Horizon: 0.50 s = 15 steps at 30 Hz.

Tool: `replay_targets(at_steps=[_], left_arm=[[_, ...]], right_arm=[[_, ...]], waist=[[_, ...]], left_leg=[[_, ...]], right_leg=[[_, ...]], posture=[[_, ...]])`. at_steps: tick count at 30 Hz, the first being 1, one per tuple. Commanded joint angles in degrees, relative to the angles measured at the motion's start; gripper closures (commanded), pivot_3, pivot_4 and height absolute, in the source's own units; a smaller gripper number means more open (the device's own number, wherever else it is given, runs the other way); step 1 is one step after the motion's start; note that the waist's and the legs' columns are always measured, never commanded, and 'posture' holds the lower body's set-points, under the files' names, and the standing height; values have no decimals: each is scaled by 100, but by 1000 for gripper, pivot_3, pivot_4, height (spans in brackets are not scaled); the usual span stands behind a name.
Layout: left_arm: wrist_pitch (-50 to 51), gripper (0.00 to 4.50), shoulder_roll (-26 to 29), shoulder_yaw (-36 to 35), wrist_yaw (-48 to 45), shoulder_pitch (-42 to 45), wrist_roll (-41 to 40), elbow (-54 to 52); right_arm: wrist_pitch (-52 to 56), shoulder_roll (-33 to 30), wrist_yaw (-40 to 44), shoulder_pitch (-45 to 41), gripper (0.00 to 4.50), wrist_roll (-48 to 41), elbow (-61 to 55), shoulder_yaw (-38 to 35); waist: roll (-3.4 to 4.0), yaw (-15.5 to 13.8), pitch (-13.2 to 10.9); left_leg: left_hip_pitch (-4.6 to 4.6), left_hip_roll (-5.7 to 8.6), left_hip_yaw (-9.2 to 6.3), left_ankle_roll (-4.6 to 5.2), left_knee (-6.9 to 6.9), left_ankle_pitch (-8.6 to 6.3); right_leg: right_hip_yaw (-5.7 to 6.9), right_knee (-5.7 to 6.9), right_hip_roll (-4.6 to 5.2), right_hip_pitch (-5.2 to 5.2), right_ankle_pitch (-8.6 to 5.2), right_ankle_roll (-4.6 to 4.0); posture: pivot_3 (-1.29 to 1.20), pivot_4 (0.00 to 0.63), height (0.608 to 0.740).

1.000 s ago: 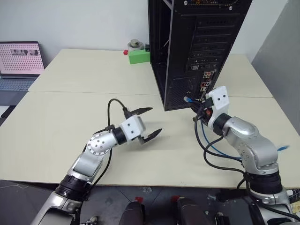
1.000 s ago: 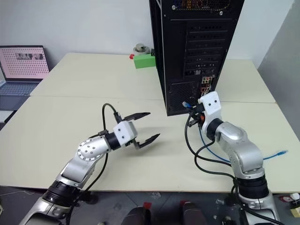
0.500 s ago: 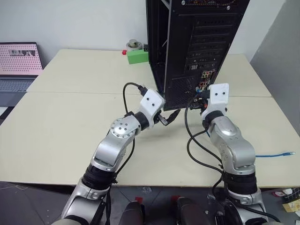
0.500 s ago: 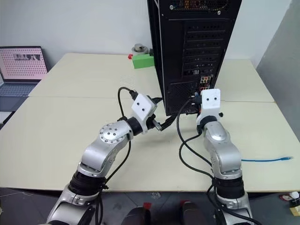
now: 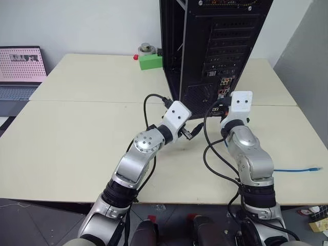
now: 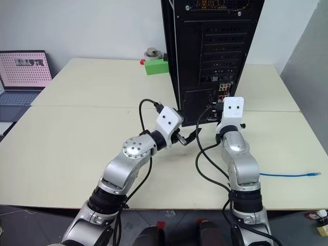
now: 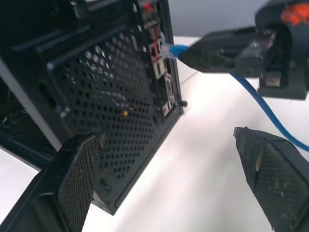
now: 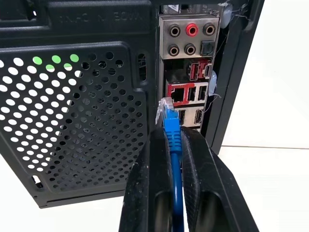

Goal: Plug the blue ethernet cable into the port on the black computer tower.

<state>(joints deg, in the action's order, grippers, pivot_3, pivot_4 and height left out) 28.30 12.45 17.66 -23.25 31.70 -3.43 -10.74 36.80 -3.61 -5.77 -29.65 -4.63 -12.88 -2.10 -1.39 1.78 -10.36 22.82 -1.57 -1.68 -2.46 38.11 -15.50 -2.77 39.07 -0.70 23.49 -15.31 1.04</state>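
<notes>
Tabletop: right gripper nearer tower (image 5: 215, 46)

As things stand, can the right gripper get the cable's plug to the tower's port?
Probably yes: the right gripper holds the blue ethernet cable, its plug just short of the port, nothing between them.

Looks like an office or lab: pale tabletop (image 5: 77, 133), laptop (image 5: 20, 69) far left, plain white wall (image 5: 77, 23).

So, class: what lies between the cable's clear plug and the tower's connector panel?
Nothing. In the right wrist view the right gripper holds the blue ethernet cable, and its plug sits just short of the connector panel on the black computer tower, the gap bare.
</notes>
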Motion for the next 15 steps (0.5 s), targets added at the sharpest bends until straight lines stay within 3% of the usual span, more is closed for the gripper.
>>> replay_targets(at_steps=[1,15], left_arm=[[-165,0,-64,-11,-11,46,89,-61],[-216,0,-80,-59,-63,24,160,-18]], right_arm=[[-256,40,24,-190,4498,-42,8,-154],[-470,0,142,-489,4498,-38,517,-322]], waist=[[0,0,0],[0,1,0]], left_leg=[[0,0,0,0,0,0],[0,-1,1,0,-1,0]], right_leg=[[0,0,0,0,0,0],[-2,-1,1,0,0,0]], posture=[[0,150,740],[0,150,740]])
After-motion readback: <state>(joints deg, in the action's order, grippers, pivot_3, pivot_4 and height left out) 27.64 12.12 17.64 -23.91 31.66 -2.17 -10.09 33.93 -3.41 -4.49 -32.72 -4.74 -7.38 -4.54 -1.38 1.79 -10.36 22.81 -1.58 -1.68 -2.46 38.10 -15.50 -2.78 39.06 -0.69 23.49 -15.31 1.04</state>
